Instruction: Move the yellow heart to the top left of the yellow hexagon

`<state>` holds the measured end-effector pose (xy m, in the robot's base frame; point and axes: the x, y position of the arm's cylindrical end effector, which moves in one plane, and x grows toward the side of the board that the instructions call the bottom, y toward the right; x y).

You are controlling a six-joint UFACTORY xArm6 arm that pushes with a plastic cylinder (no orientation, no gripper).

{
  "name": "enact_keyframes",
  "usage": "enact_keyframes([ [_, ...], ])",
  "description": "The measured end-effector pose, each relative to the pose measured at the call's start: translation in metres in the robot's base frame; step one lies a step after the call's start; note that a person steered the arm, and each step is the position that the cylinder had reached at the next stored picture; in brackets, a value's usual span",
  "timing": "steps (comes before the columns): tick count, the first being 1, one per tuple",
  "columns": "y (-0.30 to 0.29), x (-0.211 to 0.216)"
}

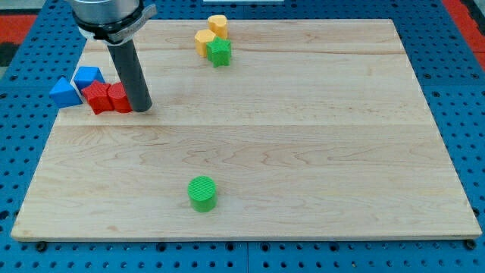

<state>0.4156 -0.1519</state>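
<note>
Two yellow blocks sit close together near the view's top middle. The rounded one, which looks like the yellow heart (218, 25), lies to the upper right of the flatter yellow hexagon (204, 40) and seems to touch it. A green star (220, 52) sits against the hexagon's lower right. My tip (142, 108) rests on the board far to the left of them, right beside the red blocks.
Two red blocks (97, 98) (119, 97) lie just left of my tip. A blue triangle (64, 92) and another blue block (88, 76) sit at the board's left edge. A green cylinder (202, 192) stands near the bottom middle of the wooden board (318, 152).
</note>
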Motion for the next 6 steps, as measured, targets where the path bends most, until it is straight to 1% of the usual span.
enact_keyframes([
  [1, 0.097, -0.006],
  [2, 0.156, -0.060],
  [3, 0.217, -0.147],
  [4, 0.199, -0.220],
  [5, 0.181, -0.222],
  [6, 0.098, -0.223],
])
